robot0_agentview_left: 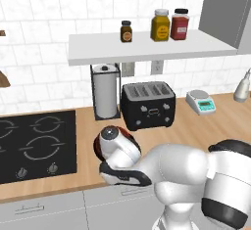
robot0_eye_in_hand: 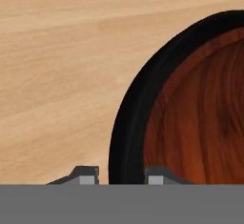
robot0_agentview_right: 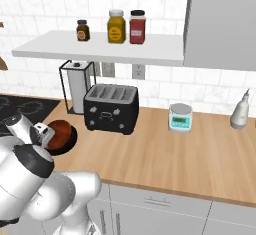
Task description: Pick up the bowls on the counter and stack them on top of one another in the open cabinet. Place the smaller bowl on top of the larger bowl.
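One bowl is in view, reddish-brown inside and black outside. It rests on the wood-grain counter (robot0_eye_in_hand: 57, 75) in front of the toaster, left of centre. My gripper (robot0_eye_in_hand: 122, 176) is open and points down at it. One fingertip is outside the black rim and the other is over the brown inside. In the right base view the bowl (robot0_agentview_right: 59, 128) peeks out behind my wrist. In the left base view my hand covers most of the bowl. The open cabinet (robot0_agentview_left: 147, 48) hangs above the counter.
On the shelf (robot0_agentview_right: 100, 49) stand three jars (robot0_agentview_right: 116, 26), with bare board to their left and right. A black toaster (robot0_agentview_left: 148, 105), a paper towel holder (robot0_agentview_left: 105, 97), a small scale (robot0_agentview_left: 200, 102) and a white bottle (robot0_agentview_right: 240, 110) stand on the counter (robot0_agentview_right: 175, 149). A black stove top (robot0_agentview_left: 34, 143) lies to the left.
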